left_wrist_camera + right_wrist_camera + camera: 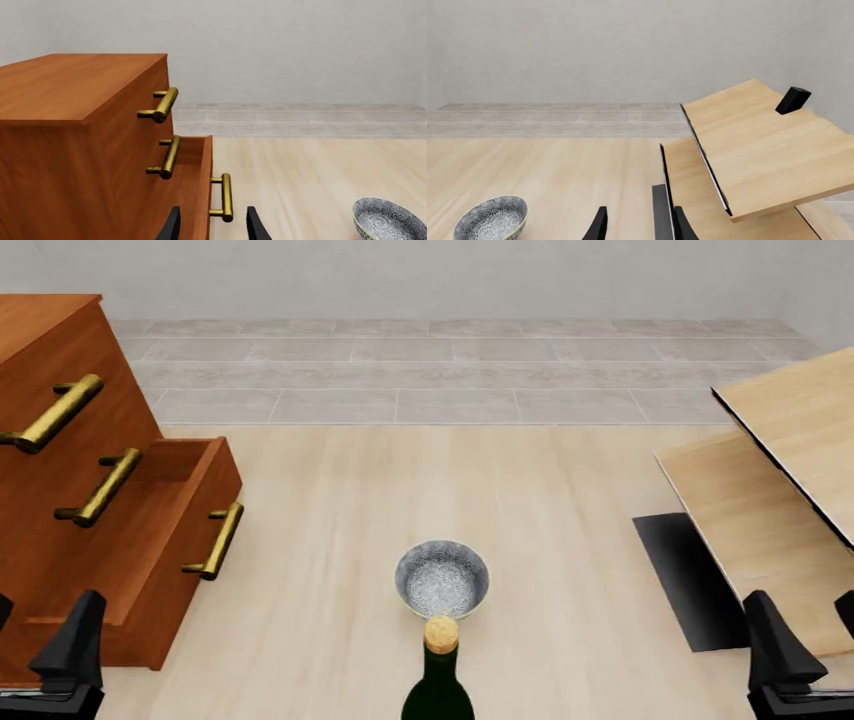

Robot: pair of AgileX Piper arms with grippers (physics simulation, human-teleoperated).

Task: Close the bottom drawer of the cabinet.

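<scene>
Approach step: bottom drawer pulled out at 9 o'clock, left pincer open well away from its handle; next, push front in.

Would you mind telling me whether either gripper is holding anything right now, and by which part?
Nothing is held. The left gripper has open jaws well back from the bottom drawer's handle, not closed on it; the right gripper is open on empty air.

Light is even, bright and soft in all three views, with no glare. Shadows are faint. Everything renders sharp, without blur or edge distortion.
</scene>
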